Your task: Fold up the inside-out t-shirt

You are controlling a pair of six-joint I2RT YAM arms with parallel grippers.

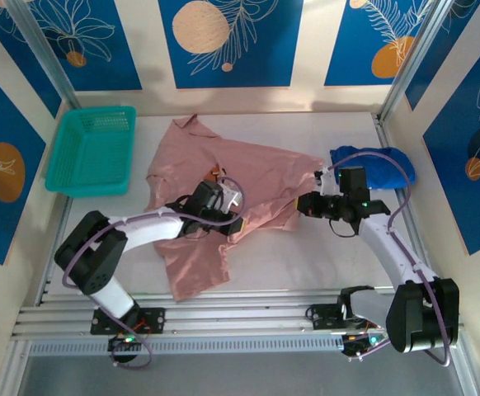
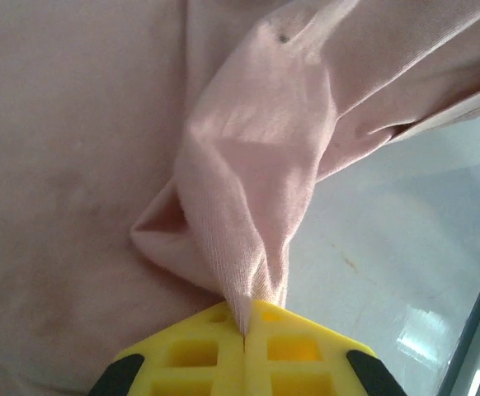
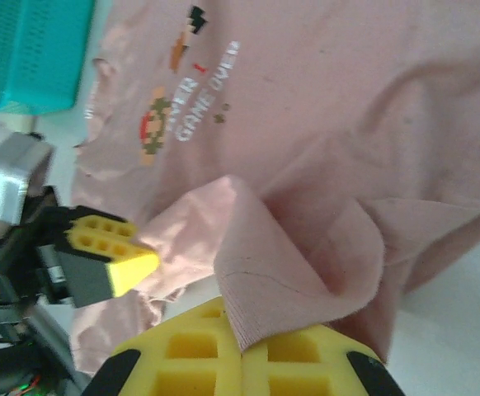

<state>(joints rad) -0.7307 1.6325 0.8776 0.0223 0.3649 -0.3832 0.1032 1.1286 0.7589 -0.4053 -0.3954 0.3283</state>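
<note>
The dusty salmon-pink cloth t-shirt [image 1: 192, 161], with a small pixel print, lies rumpled in the middle of the white worktop [image 1: 306, 260], between the teal plastic basket [image 1: 91, 153] and the royal-blue cloth garment [image 1: 382, 167]. The left tool [image 2: 244, 328] is clenched on a pinched fold of the shirt. The right tool [image 3: 240, 351] grasps a folded edge.
</note>
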